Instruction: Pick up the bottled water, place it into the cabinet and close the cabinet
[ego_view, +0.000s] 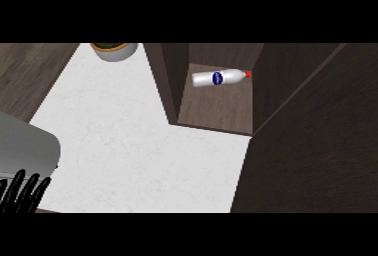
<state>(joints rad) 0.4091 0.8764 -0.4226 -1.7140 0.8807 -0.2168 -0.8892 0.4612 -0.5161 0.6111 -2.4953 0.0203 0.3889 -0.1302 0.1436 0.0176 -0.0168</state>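
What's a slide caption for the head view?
Water bottle lies on its side inside the open cabinet; left hand rests at the lower left edge.

Only the left hand shows, at the lower left corner of the head view. Its black fingers point upward, straight and slightly spread, holding nothing. The palm and wrist lie below the edge, but the grey forearm is visible at the left edge. The hand rests over the counter's near left edge. The right hand does not appear anywhere.
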